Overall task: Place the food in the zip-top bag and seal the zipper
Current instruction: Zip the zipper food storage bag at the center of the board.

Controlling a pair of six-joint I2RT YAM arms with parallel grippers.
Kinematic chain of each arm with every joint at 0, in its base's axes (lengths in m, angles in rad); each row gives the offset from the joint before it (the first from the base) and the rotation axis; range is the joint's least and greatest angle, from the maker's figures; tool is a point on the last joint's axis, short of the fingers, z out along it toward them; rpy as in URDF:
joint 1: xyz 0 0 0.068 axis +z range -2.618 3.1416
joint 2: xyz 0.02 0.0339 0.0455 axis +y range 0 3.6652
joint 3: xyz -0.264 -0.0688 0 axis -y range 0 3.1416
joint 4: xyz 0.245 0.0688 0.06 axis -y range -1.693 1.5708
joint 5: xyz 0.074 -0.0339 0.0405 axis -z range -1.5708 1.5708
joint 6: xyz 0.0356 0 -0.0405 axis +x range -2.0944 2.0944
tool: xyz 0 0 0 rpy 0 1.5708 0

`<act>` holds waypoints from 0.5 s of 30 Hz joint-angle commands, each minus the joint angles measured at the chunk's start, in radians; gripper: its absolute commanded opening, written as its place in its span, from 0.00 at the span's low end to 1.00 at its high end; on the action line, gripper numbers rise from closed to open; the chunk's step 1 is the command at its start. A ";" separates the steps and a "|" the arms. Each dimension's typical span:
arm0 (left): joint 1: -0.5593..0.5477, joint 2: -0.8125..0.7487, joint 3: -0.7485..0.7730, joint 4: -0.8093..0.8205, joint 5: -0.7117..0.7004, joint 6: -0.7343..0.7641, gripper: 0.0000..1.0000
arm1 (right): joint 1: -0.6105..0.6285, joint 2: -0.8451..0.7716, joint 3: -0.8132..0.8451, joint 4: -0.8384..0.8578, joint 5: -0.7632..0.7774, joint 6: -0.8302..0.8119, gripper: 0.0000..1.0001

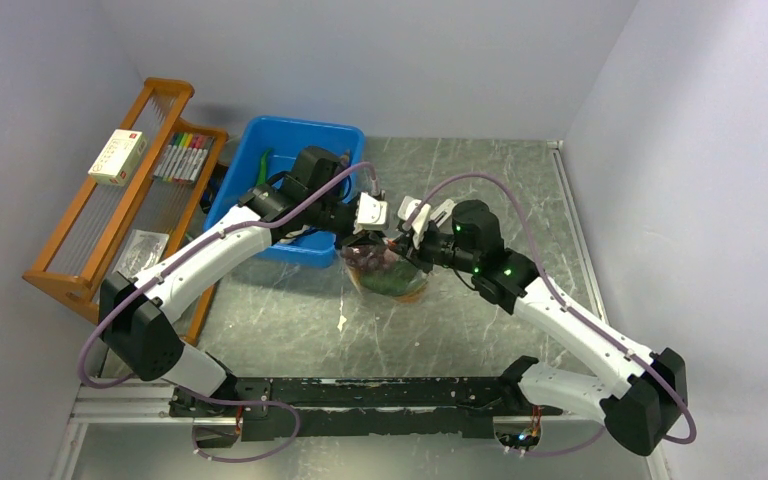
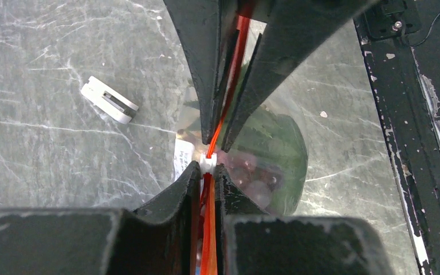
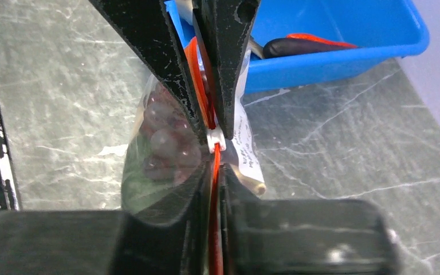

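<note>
Grey marbled table [image 1: 290,300], pale walls. Far left: wooden rack [image 1: 167,88] w/ marker pens [image 1: 184,156]. Next to it: blue bin [image 1: 290,128].

Left gripper [image 2: 206,172]: jaws all but closed, pinching zipper [image 2: 208,229] right at white tab [image 2: 208,163].

Zip-top bag [image 1: 388,278]: mid-table, just in front of bin. Food [image 3: 163,140] already inside; dark grapes & green leaves show thru film.

Right gripper [image 3: 216,172]: jaws likewise clamped on same red strip, tips nearly meeting left's at tab.

Handling, my guess: film thin, floppy, slick; load light but makes bag sag. Best hold = stiffer zipper strip, not film. Pinch firm, run along strip w/o twisting it.
</note>
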 commanded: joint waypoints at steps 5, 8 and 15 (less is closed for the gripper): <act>0.005 -0.018 0.052 -0.007 0.037 0.043 0.07 | -0.007 -0.048 -0.036 0.042 0.017 -0.017 0.00; 0.006 -0.024 0.045 -0.013 0.008 0.047 0.07 | -0.007 -0.057 -0.041 0.031 0.055 -0.018 0.00; 0.021 -0.045 0.033 -0.033 -0.035 0.048 0.07 | -0.009 -0.124 -0.088 0.044 0.163 0.002 0.00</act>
